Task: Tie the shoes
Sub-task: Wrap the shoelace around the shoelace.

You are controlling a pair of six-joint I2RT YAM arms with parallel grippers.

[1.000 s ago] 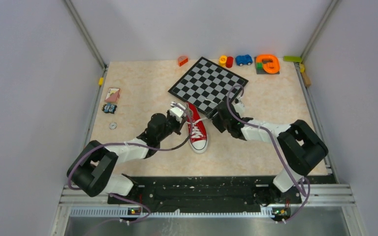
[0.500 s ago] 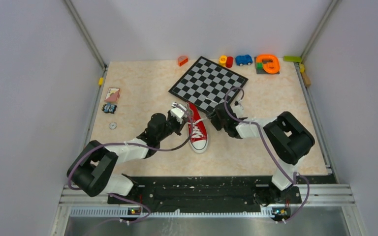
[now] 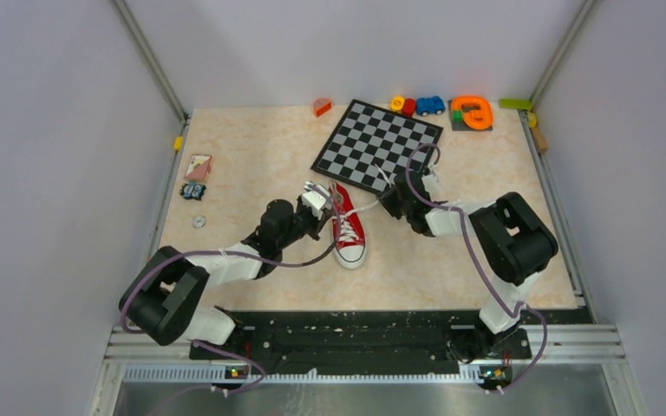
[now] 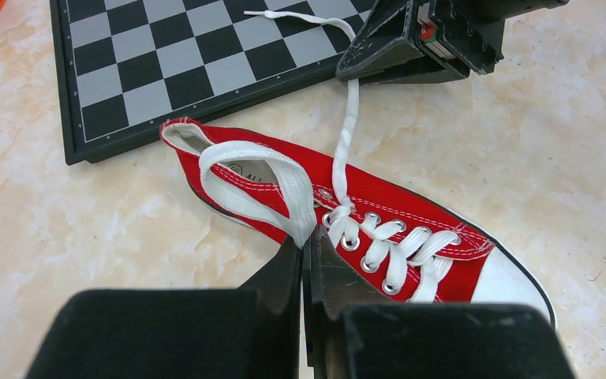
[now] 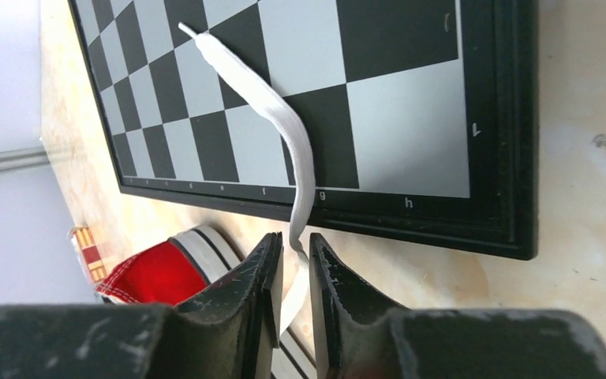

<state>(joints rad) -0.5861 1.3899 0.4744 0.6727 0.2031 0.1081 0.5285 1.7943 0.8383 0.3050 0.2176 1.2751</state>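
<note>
Your red sneaker [image 3: 348, 232] lies upright on the table, white toe cap toward the arms, white laces [image 4: 347, 142] untied and pulled outward.

- I'm looking into a robot lab test cell: plain grey panel walls [image 3: 61, 130] on aluminium framing posts [image 3: 149, 59] box in the bench [image 3: 251, 147].
- Both arms are bolted to a metal rail [image 3: 364, 334].
- Along the bench's far edge lie mismatched props: chessboard [image 3: 377, 145], toy car [image 3: 430, 105].
</note>
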